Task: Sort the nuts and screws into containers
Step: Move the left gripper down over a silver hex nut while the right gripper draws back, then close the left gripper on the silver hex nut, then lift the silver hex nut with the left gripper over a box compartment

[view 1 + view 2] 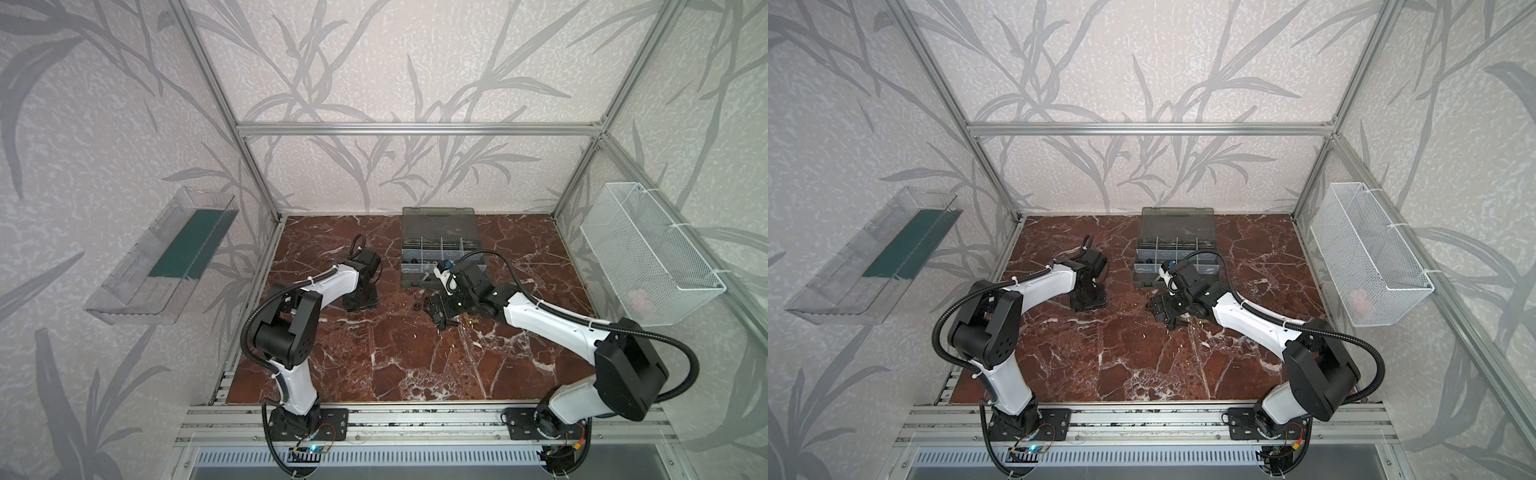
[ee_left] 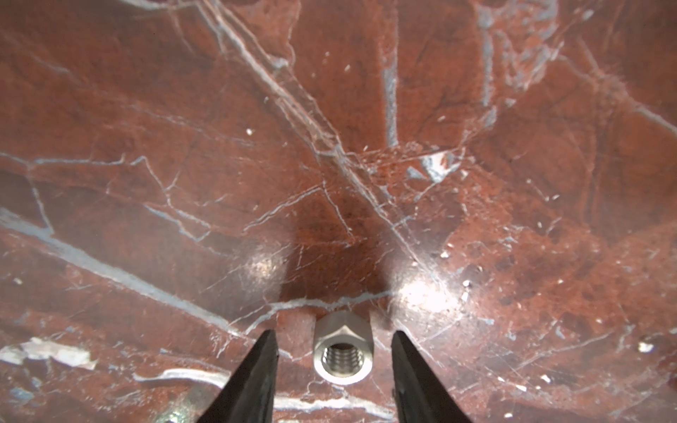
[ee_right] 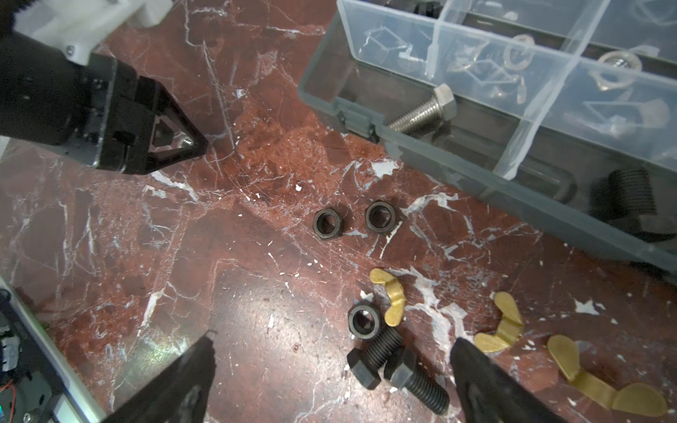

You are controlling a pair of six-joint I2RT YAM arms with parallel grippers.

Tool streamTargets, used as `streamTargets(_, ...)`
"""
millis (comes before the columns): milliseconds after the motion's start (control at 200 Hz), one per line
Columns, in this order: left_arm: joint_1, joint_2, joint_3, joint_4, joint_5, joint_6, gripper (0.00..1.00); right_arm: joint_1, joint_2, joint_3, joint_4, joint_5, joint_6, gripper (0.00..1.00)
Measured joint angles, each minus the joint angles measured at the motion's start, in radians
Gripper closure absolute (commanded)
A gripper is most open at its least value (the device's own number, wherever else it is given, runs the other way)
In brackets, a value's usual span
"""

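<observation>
A silver nut [image 2: 343, 351] lies on the red marble table between the fingers of my left gripper [image 2: 334, 332], which is open with a gap on each side of it. In both top views this gripper [image 1: 360, 304] points down at the table, left of the dark grey organiser case [image 1: 415, 282]. My right gripper [image 3: 331, 349] is open above two black screws [image 3: 377, 360], with three black nuts [image 3: 328, 224] and brass wing nuts [image 3: 390, 296] scattered nearby. The containers [image 3: 472, 73] hold a silver screw [image 3: 421, 110] and some nuts.
The case's smoky lid [image 1: 438, 218] lies open toward the back wall. A white wire-mesh basket [image 1: 648, 253] hangs on the right wall. A clear tray with a green strip [image 1: 166, 257] hangs on the left wall. Aluminium posts frame the table.
</observation>
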Motion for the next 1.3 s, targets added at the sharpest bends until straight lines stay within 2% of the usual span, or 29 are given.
streamTargets(200, 0.000, 0.000, 0.000, 0.003, 0.000, 0.005, 0.60, 0.000, -0.044, -0.041, 0.073, -0.023, 0.013, 0.01)
streamTargets(550, 0.000, 0.020, -0.002, 0.015, -0.002, 0.005, 0.61, 0.000, -0.047, -0.041, 0.101, -0.029, 0.034, 0.01)
streamTargets(980, 0.001, 0.020, -0.005, 0.025, -0.006, 0.005, 0.81, 0.000, -0.047, -0.041, 0.105, -0.029, 0.039, 0.01)
streamTargets(1300, -0.006, 0.010, -0.002, 0.031, 0.032, 0.026, 0.85, -0.034, -0.048, -0.053, 0.110, -0.036, 0.064, 0.01)
